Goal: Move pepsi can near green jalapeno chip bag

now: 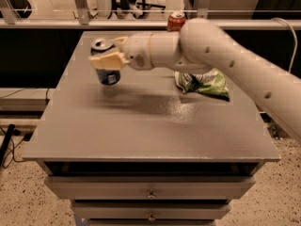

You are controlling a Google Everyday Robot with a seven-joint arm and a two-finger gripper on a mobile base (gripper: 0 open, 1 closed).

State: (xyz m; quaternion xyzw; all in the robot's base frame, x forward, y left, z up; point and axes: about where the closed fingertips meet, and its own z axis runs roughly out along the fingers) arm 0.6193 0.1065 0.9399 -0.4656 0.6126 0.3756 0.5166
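We see the cream gripper (107,60) clamped round the blue cylindrical pepsi can (109,76), held above the matte grey table (141,131). At its 3 o'clock, well apart, lies the crinkly foil green jalapeno chip bag (207,83). A red can (176,20) stands at the bag's 11 o'clock.
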